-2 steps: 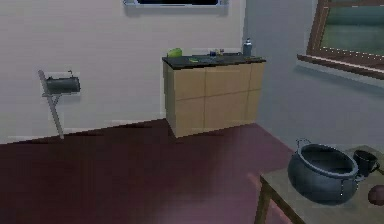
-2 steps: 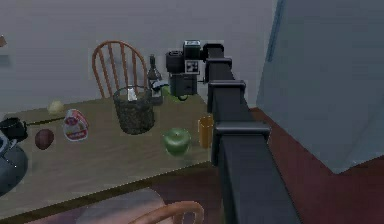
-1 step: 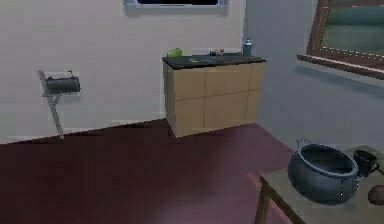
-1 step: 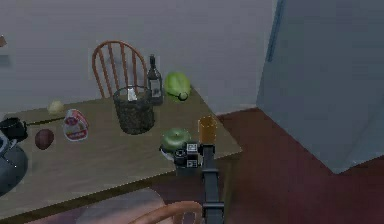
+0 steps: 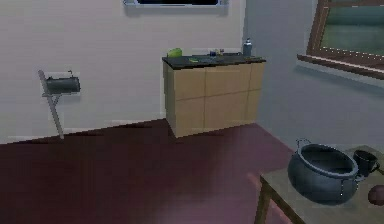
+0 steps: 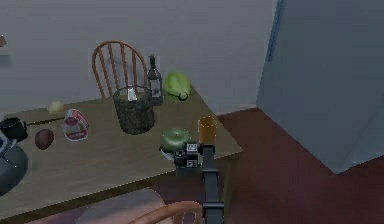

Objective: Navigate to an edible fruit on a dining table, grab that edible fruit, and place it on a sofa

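Ahead, the forward view looks across bare maroon floor to a tan cabinet [image 5: 212, 92] against the wall. At the lower right of this view is a corner of the dining table [image 5: 272, 186], with a dark pot [image 5: 323, 172] on it. That pot sits well away from the gripper, at the other end of the same table.

In the arm side view the arm [image 6: 212, 190] rises over the table's near edge, and the gripper [image 6: 180, 153] sits at its far end. A green apple [image 6: 176, 136] lies on a small plate right at the gripper's far end, and it looks like the fruit to take. An orange glass [image 6: 207, 128] stands just beyond the gripper and a little to its right. A wire basket [image 6: 133, 108] stands farther out to its left, with a bottle [image 6: 153, 78] and a lettuce [image 6: 178, 85] beyond that. Far to the gripper's left lie a dark red fruit [image 6: 44, 138] and a pale round one [image 6: 57, 106].

The glass looks like the main hazard: a small sideways drift of the arm could tip it, and it stands near the table's corner. The apple is round, so a nudge rather than a firm grip could roll it off the plate. A chair back [image 6: 170, 210] close beside the arm could catch it if the base turns before the arm lifts.

I cannot tell how the fingers are set. Nor can I tell whether they hold the apple, since it lies on the plate right at them.
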